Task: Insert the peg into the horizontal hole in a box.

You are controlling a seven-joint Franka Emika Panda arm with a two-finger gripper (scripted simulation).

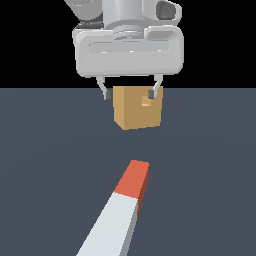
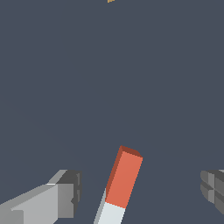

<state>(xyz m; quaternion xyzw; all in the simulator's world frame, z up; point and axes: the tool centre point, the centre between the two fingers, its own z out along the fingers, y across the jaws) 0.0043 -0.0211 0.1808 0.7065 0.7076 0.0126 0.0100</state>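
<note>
Red-ended white peg point(image 1: 120, 212) lies flat; fingers point(image 1: 106, 93) spread wide, empty, before the plain box point(image 1: 137, 108).

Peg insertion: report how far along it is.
Done: nothing visible yet. In hand: the open gripper hangs above the floor, fingers wide either side of the peg, not gripping it. Left: grasp the peg, carry it to the box, push it into the hole.
</note>
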